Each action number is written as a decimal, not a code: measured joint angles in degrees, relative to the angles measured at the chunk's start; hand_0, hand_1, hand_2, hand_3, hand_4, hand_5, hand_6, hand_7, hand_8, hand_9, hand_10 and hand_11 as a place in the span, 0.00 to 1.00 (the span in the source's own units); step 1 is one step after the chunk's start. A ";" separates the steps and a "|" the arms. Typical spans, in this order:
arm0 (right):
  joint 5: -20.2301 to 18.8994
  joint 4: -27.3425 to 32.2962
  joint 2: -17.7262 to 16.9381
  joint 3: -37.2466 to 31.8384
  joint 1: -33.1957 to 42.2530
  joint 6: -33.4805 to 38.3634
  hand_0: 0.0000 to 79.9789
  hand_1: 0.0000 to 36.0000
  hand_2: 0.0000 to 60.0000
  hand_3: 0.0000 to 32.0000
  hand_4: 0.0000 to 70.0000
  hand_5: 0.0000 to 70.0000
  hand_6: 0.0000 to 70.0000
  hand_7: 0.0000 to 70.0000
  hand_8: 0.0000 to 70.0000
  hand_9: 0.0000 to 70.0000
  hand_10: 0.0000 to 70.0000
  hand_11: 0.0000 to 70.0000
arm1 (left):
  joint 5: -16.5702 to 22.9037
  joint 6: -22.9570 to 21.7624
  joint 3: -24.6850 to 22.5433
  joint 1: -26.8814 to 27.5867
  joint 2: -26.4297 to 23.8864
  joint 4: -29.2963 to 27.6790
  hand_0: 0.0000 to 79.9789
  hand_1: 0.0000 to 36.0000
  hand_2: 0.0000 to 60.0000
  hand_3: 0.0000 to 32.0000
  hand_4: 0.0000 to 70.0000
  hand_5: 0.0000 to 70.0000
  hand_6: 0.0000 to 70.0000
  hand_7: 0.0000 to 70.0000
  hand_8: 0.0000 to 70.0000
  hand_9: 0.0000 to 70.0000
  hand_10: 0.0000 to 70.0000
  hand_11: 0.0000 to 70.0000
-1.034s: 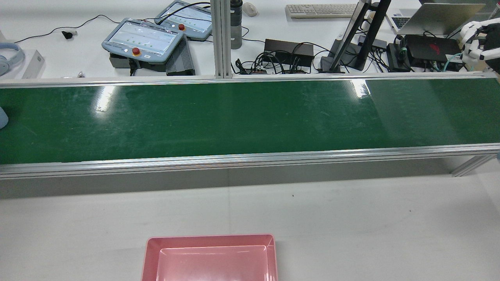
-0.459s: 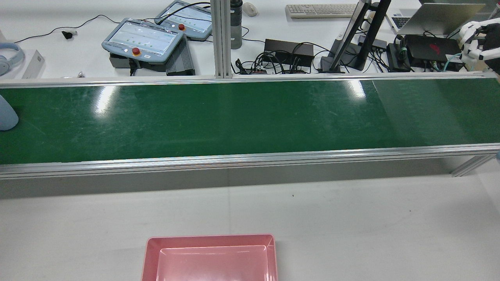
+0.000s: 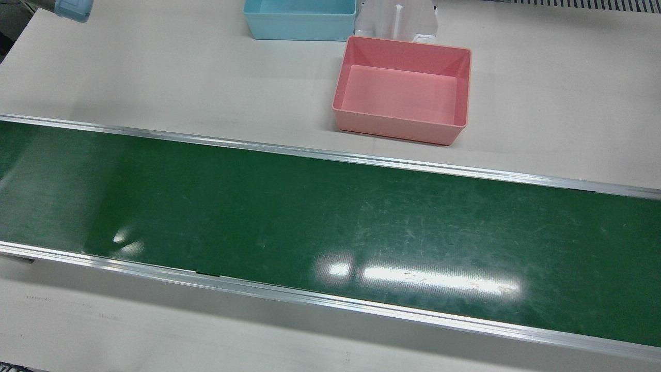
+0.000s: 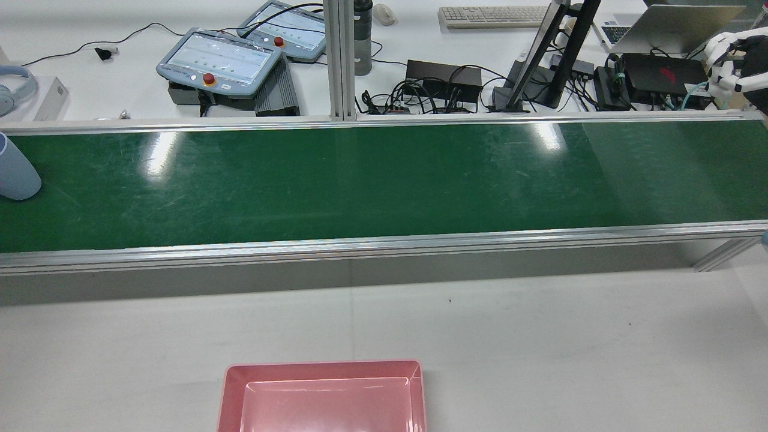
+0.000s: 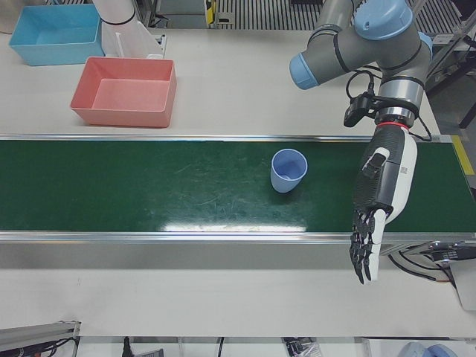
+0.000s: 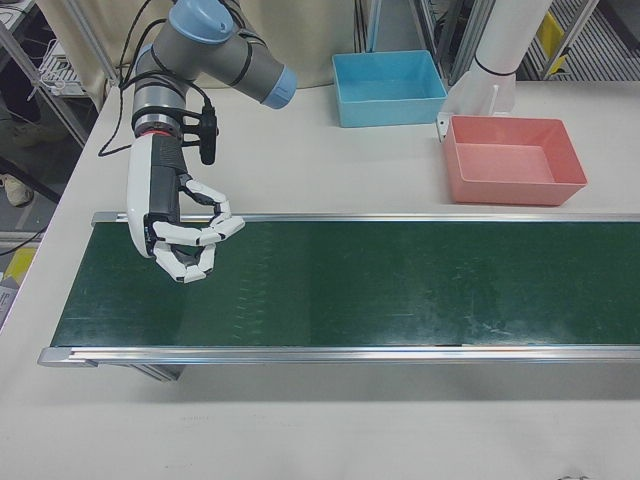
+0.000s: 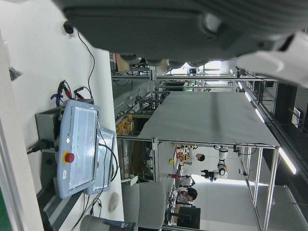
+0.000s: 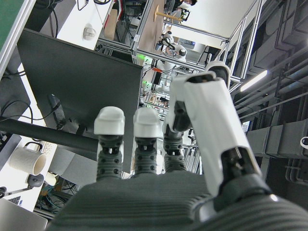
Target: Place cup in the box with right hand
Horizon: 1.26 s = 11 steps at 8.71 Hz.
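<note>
A light blue cup (image 5: 288, 169) stands upright on the green belt (image 5: 149, 193); in the rear view the cup (image 4: 15, 171) is at the belt's far left edge. My left hand (image 5: 381, 197) hangs over the belt's end, apart from the cup, fingers stretched out nearly level, holding nothing. My right hand (image 6: 185, 235) hovers over the opposite end of the belt (image 6: 400, 290), fingers loosely curled and apart, empty; the right hand (image 4: 727, 63) shows at the rear view's far right. The pink box (image 6: 515, 190) sits empty on the white table beside the belt, also seen as pink box (image 3: 397, 129).
A blue box (image 3: 299, 20) stands behind the pink one, next to a white pedestal (image 6: 470, 100). Beyond the belt's far rail lie teach pendants (image 4: 219, 60), cables, a monitor stand (image 4: 540, 66) and a laptop. Aluminium rails edge the belt.
The cup has come further into the rear view from the left edge, travelling rightward on the belt. The right hand has barely shifted.
</note>
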 measured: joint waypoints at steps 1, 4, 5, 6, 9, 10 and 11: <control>0.00 0.00 0.04 -0.01 -0.02 0.00 1.00 1.00 1.00 0.00 0.69 0.37 0.54 1.00 0.94 1.00 0.84 1.00 | 0.00 0.02 0.00 0.00 0.00 0.00 0.00 0.00 0.00 0.00 0.00 0.00 0.00 0.00 0.00 0.00 0.00 0.00; 0.00 -0.07 0.11 -0.08 -0.12 0.00 1.00 1.00 1.00 0.00 0.68 0.37 0.53 1.00 0.94 1.00 0.84 1.00 | 0.00 0.00 0.00 0.00 0.00 0.00 0.00 0.00 0.00 0.00 0.00 0.00 0.00 0.00 0.00 0.00 0.00 0.00; 0.00 -0.08 0.11 -0.07 -0.14 0.00 1.00 1.00 1.00 0.00 0.69 0.37 0.53 1.00 0.93 1.00 0.84 1.00 | 0.00 0.00 0.00 0.00 0.00 0.00 0.00 0.00 0.00 0.00 0.00 0.00 0.00 0.00 0.00 0.00 0.00 0.00; 0.00 -0.08 0.10 -0.05 -0.14 0.00 1.00 1.00 1.00 0.00 0.69 0.37 0.53 1.00 0.93 1.00 0.84 1.00 | 0.00 0.03 0.00 -0.02 0.00 0.00 0.00 0.00 0.00 0.00 0.00 0.00 0.00 0.00 0.00 0.00 0.00 0.00; 0.00 -0.03 0.04 -0.07 -0.14 0.00 1.00 1.00 1.00 0.00 0.73 0.37 0.53 1.00 0.93 1.00 0.84 1.00 | 0.00 0.01 0.00 -0.05 0.00 0.00 0.00 0.00 0.00 0.00 0.00 0.00 0.00 0.00 0.00 0.00 0.00 0.00; 0.00 -0.01 0.05 -0.09 -0.14 0.00 1.00 1.00 1.00 0.00 0.66 0.37 0.53 1.00 0.93 1.00 0.84 1.00 | 0.00 0.00 0.00 -0.06 0.00 0.00 0.00 0.00 0.00 0.00 0.00 0.00 0.00 0.00 0.00 0.00 0.00 0.00; 0.00 -0.01 0.10 -0.13 -0.18 0.00 1.00 1.00 1.00 0.00 0.70 0.37 0.53 1.00 0.93 1.00 0.84 1.00 | 0.00 0.00 0.00 -0.05 0.00 0.00 0.00 0.00 0.00 0.00 0.00 0.00 0.00 0.00 0.00 0.00 0.00 0.00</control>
